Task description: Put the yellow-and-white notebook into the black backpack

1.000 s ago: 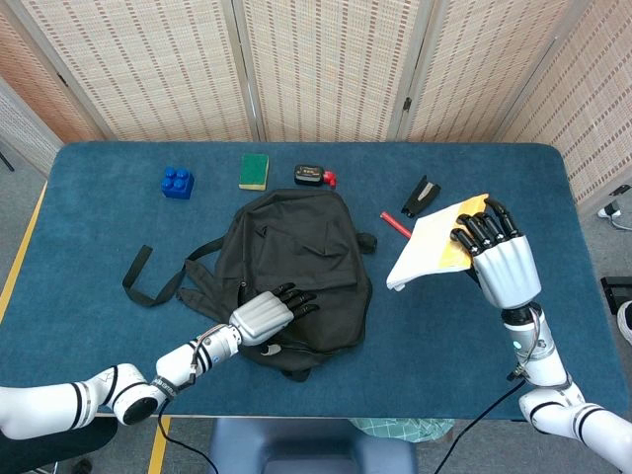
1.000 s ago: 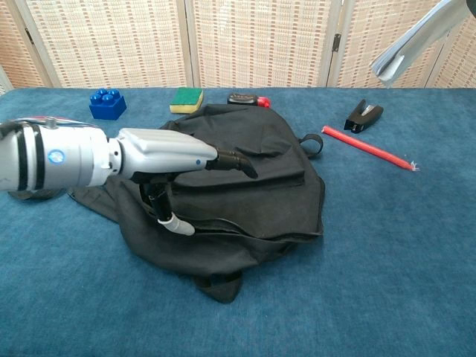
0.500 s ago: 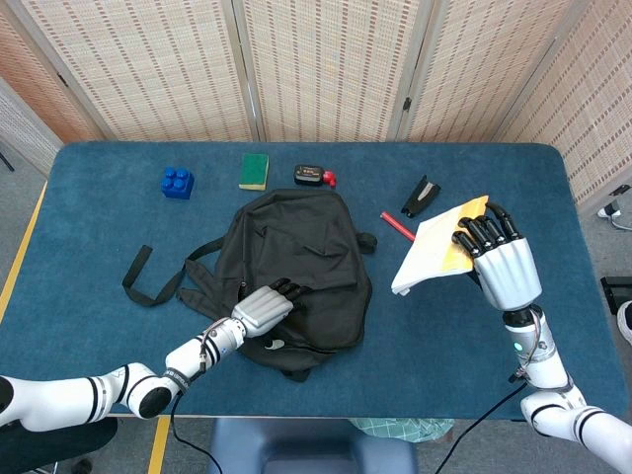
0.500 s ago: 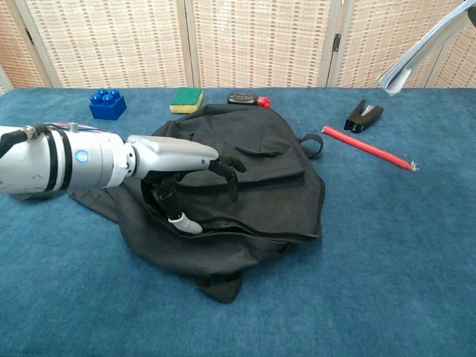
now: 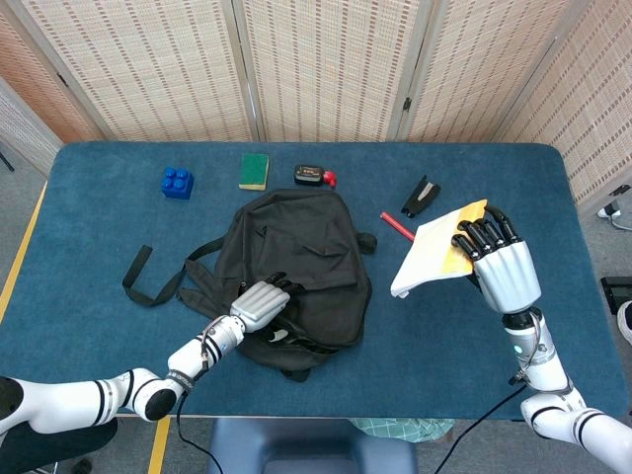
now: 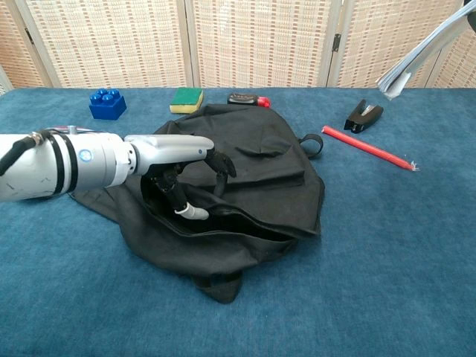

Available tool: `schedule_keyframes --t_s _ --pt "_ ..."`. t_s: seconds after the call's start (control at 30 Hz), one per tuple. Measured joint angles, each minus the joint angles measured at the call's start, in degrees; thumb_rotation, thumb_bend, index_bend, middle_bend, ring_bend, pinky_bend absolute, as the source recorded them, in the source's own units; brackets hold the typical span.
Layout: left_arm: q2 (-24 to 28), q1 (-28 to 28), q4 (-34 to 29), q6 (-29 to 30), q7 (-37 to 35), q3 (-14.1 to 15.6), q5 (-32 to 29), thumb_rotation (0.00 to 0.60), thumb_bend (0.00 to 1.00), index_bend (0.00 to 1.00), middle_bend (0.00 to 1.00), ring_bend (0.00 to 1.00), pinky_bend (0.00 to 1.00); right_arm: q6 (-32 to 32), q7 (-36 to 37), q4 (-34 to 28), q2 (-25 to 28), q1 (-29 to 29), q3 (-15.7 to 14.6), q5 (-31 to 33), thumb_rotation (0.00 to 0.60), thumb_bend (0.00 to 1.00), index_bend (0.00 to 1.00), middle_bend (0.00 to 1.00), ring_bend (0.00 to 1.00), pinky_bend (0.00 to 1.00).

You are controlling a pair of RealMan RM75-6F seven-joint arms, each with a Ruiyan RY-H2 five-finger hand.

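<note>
The black backpack [image 5: 306, 242] lies flat in the middle of the blue table [image 5: 89, 316]. My left hand [image 5: 261, 302] grips the edge of its upper flap near the front, fingers curled into the fabric. In the chest view that left hand [image 6: 177, 158] lifts the flap of the backpack [image 6: 260, 171], and a dark slit gapes along the zip. My right hand [image 5: 500, 265] holds the yellow-and-white notebook [image 5: 435, 252] tilted in the air to the right of the bag. Only the notebook's edge [image 6: 418, 50] shows at the chest view's top right.
A blue brick [image 5: 178, 183], a green-and-yellow sponge [image 5: 254, 170] and a small black-and-red device [image 5: 314, 176] lie along the far side. A black stapler [image 5: 422, 195] and a red stick [image 5: 396, 225] lie just beyond the notebook. A backpack strap [image 5: 146, 272] trails left.
My left hand went from lying flat on the bag to curling its fingers into the flap and pulling back, so the zip opening now gapes. The notebook has shifted only slightly.
</note>
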Motion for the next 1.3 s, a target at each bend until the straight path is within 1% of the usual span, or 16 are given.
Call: schedule_keyframes --t_s 0.17,0.3,0.4,0.6,0.73,0.83,1.0,1.1,1.2,1.3 --pt "-1.7 1.4 1.7 2.2 -1.9 0.1 0.3 0.600 0.43 0.67 0.27 0.24 0.02 0.5 0.2 -0.4 0.0 -0.3 0.0 -0.1 0.600 0.46 0.88 0.47 0.43 0.27" --pt "-1.9 2.2 1.7 3.4 -3.6 -0.4 0.3 0.600 0.44 0.68 0.28 0.25 0.02 1.3 0.9 -1.0 0.2 -0.7 -0.1 -0.2 0.600 0.46 0.88 0.47 0.43 0.27" --pt "-1.3 2.9 1.2 4.3 -5.9 -1.7 0.4 0.600 0.44 0.67 0.28 0.25 0.02 2.4 2.1 -2.1 0.7 -1.2 -0.2 -0.7 0.600 0.46 0.88 0.47 0.43 0.27" --pt "1.2 2.7 0.5 5.0 -9.3 -6.4 -0.8 0.600 0.45 0.66 0.28 0.24 0.02 6.1 4.4 -7.4 2.2 -2.2 -0.7 -3.1 0.600 0.46 0.88 0.47 0.44 0.28" --pt "1.7 1.4 2.2 5.0 -9.6 -9.2 -4.0 0.600 0.45 0.65 0.28 0.23 0.02 8.4 5.2 -12.5 3.4 -3.0 -1.5 -5.9 0.600 0.46 0.88 0.48 0.45 0.30" --pt "1.8 0.1 3.9 4.5 -9.3 -10.8 -7.0 0.600 0.45 0.64 0.28 0.23 0.01 9.2 6.1 -16.2 4.1 -3.5 -2.6 -8.0 0.600 0.46 0.88 0.48 0.45 0.31" --pt "1.8 -2.3 6.8 2.6 -8.0 -12.4 -12.7 0.600 0.45 0.63 0.28 0.21 0.01 9.2 7.4 -21.3 4.9 -3.8 -4.3 -11.0 0.600 0.46 0.89 0.48 0.45 0.33" --pt "1.6 -4.0 8.4 1.6 -6.6 -13.1 -16.7 0.600 0.45 0.63 0.28 0.21 0.01 8.0 8.1 -24.0 5.0 -3.7 -5.4 -12.4 0.600 0.46 0.89 0.49 0.46 0.35" --pt "1.2 -5.7 10.0 0.8 -5.5 -13.6 -21.2 0.600 0.45 0.63 0.28 0.21 0.01 5.6 8.9 -25.7 4.9 -3.4 -6.5 -13.0 0.600 0.46 0.89 0.49 0.46 0.38" --pt "0.8 -7.4 11.7 -0.1 -4.5 -14.1 -25.8 0.600 0.45 0.63 0.28 0.21 0.01 2.5 9.6 -27.0 4.2 -2.8 -7.4 -13.3 0.600 0.46 0.89 0.49 0.46 0.39"
